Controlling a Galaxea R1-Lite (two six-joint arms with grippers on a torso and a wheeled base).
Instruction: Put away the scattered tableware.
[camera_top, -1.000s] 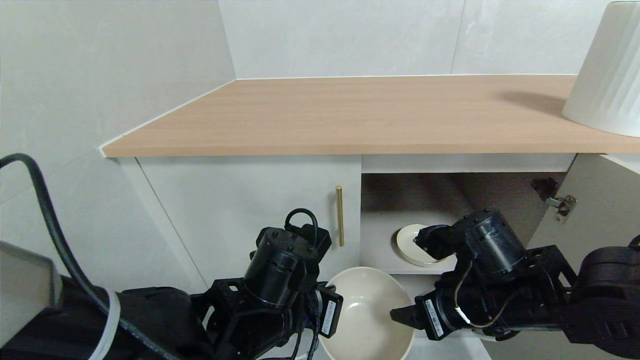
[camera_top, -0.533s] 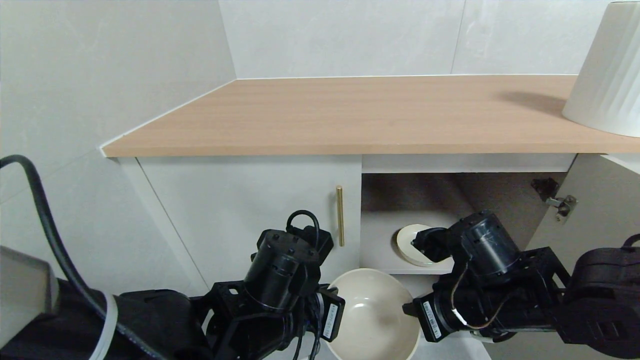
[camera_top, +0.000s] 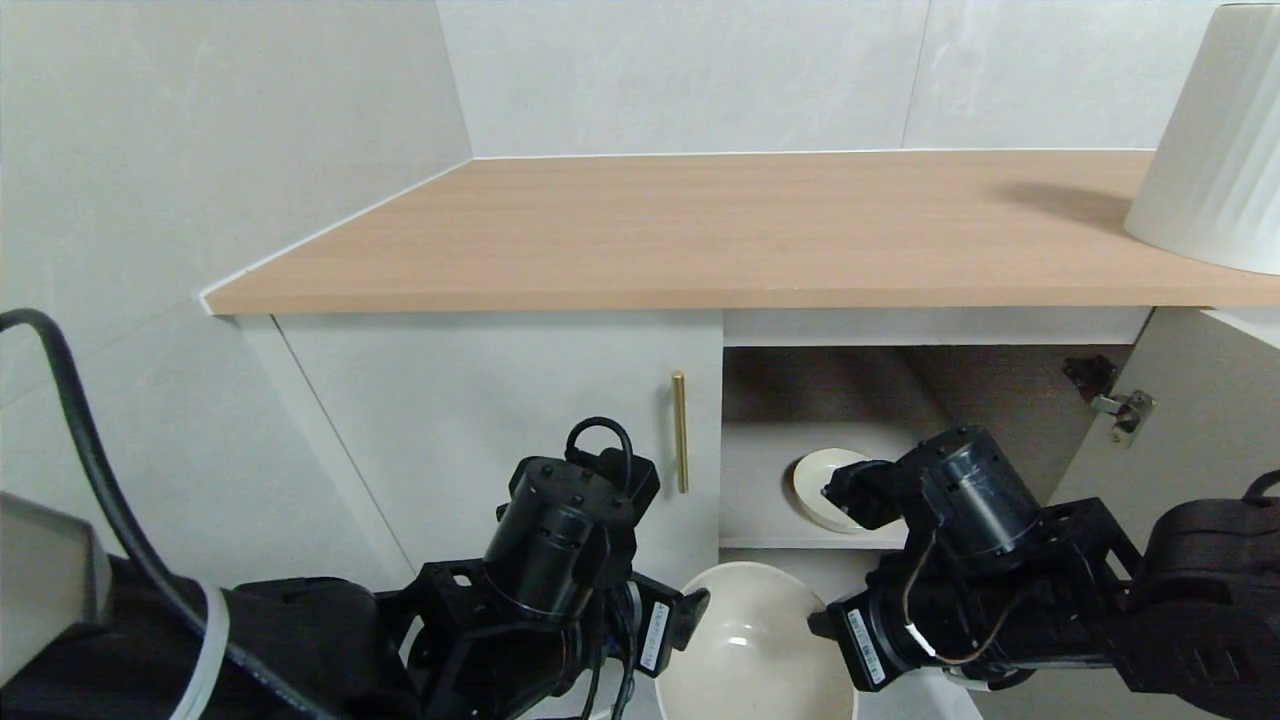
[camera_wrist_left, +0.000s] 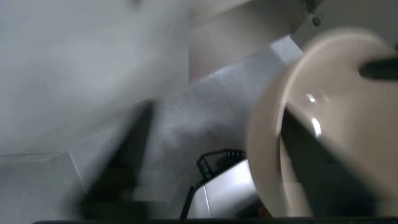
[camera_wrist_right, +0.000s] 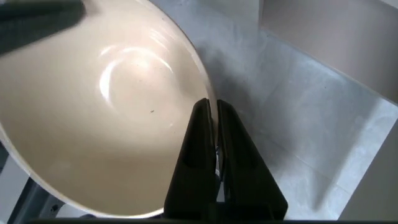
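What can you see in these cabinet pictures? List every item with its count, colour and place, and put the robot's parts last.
bowl: one, cream, in front of the cabinet, below the open compartment
plate: one, white, on the shelf inside the open compartment
countertop: one, light wood, on top of the cabinet
closed door: one, pale grey, left of the open compartment
open door: one, pale grey, swung out at the right
handle: one, gold, upright on the closed door's edge
ribbed shade: one, white, on the countertop's right end
right gripper: one, black, shut on the bowl's rim
left gripper: one, black, open at the bowl's opposite rim
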